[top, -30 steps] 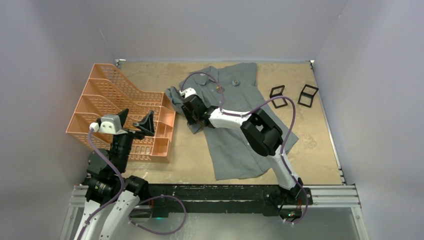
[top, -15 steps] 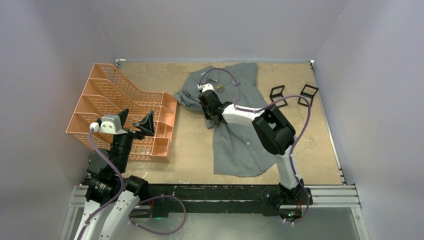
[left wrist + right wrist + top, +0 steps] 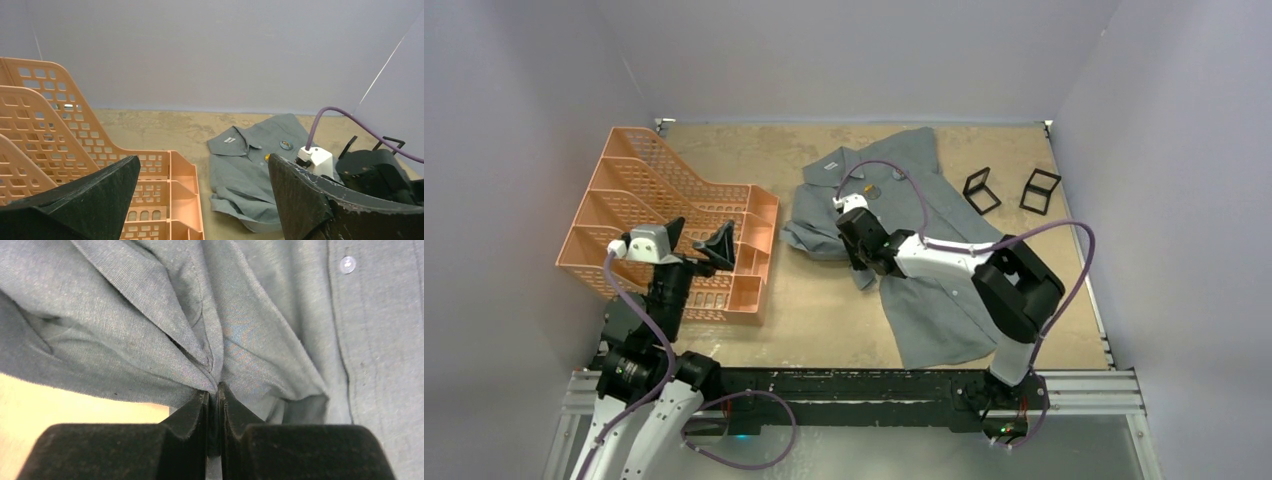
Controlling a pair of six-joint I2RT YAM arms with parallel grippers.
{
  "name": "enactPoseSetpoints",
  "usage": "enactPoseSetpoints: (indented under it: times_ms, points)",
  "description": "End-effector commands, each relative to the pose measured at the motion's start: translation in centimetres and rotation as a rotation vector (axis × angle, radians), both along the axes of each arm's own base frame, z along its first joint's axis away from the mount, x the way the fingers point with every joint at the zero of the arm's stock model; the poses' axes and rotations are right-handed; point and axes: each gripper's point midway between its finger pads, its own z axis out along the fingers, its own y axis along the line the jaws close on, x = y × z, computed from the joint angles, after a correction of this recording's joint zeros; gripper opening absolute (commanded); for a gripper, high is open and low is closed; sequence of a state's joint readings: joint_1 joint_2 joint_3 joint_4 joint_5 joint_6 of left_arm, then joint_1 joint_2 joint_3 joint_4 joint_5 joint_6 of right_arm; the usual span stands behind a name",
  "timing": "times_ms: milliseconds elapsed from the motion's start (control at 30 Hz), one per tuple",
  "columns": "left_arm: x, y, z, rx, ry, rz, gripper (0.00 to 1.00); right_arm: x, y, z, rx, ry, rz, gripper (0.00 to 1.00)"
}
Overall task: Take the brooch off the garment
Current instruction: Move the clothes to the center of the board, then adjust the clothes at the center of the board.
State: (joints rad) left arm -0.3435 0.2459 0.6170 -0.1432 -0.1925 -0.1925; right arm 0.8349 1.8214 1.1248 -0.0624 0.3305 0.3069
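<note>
Grey garment [image 3: 280, 315] fold clamped in right end effector [image 3: 212, 395]; left end effector [image 3: 203, 165] wide apart; brooch [image 3: 286, 145] visible.

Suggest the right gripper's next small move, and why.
Probably release the fold and shift toward the brooch: the right gripper is shut on a pinch of grey shirt apart from the brooch near the collar; the left gripper hangs open by the orange tray.

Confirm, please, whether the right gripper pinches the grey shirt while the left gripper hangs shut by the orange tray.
Not shut: the left wrist view shows the left gripper wide open by the orange tray; the right gripper does pinch the shirt.
</note>
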Motion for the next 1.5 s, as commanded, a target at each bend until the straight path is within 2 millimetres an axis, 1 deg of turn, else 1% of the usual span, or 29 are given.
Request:
enactPoseSetpoints:
  times_ms: [0, 67, 133, 200, 333, 500, 567, 667, 700, 800, 867, 933, 967, 1033, 1167, 1267, 1367, 1467]
  points:
    - [0.5, -0.5, 0.6, -0.017, 0.016, -0.015, 0.98, -2.6, 0.6, 2.2, 0.053, -0.007, 0.023, 0.10]
    - [1.2, -0.8, 0.0, -0.022, 0.065, -0.019, 0.98, -3.5, 0.5, 2.4, 0.051, -0.009, 0.037, 0.10]
    - [2.1, -1.8, -0.7, -0.021, 0.128, -0.053, 0.97, -4.4, 0.4, 2.8, 0.056, -0.009, 0.051, 0.09]
    - [3.1, -3.1, -1.9, -0.025, 0.208, -0.097, 0.96, -5.6, 0.4, 2.8, 0.060, -0.002, 0.071, 0.09]
    - [4.7, -6.0, -3.7, -0.072, 0.335, -0.199, 0.92, -8.3, 0.2, 2.2, 0.086, 0.031, 0.106, 0.09]
    - [5.9, -9.2, -5.5, -0.151, 0.423, -0.322, 0.86, -11.9, 0.1, 1.4, 0.106, 0.073, 0.153, 0.10]
    - [6.4, -10.2, -6.3, -0.186, 0.450, -0.358, 0.85, -13.2, 0.0, 1.2, 0.111, 0.090, 0.170, 0.12]
    - [6.9, -11.5, -7.3, -0.232, 0.472, -0.404, 0.81, -14.5, -0.3, 1.4, 0.138, 0.108, 0.183, 0.18]
    - [7.0, -12.0, -7.7, -0.243, 0.473, -0.415, 0.80, -14.7, -0.6, 1.7, 0.148, 0.108, 0.182, 0.20]
    - [7.3, -13.2, -8.9, -0.257, 0.489, -0.429, 0.78, -15.4, -1.2, 3.4, 0.189, 0.107, 0.178, 0.33]
    - [7.4, -14.1, -9.8, -0.250, 0.503, -0.430, 0.77, -14.9, -1.5, 5.2, 0.205, 0.058, 0.181, 0.41]
    - [7.4, -15.4, -10.5, -0.233, 0.511, -0.432, 0.77, -13.5, -2.2, 7.3, 0.201, -0.013, 0.155, 0.48]
    - [7.5, -16.0, -11.3, -0.216, 0.525, -0.428, 0.77, -12.8, -2.6, 8.1, 0.194, -0.036, 0.145, 0.50]
    - [7.2, -17.7, -12.2, -0.185, 0.540, -0.440, 0.77, -10.5, -4.0, 9.3, 0.197, -0.066, 0.089, 0.51]
    - [7.5, -19.6, -14.2, -0.144, 0.562, -0.429, 0.77, -6.4, -6.1, 10.9, 0.204, -0.119, 0.008, 0.52]
    - [7.5, -20.5, -15.6, -0.134, 0.571, -0.428, 0.77, -3.5, -6.9, 11.1, 0.183, -0.149, -0.031, 0.53]
    - [7.2, -20.8, -17.4, -0.128, 0.586, -0.417, 0.76, -1.1, -7.2, 10.3, 0.147, -0.149, -0.054, 0.54]
    - [6.9, -20.4, -19.1, -0.134, 0.602, -0.404, 0.76, 0.7, -6.7, 9.4, 0.112, -0.141, -0.061, 0.54]
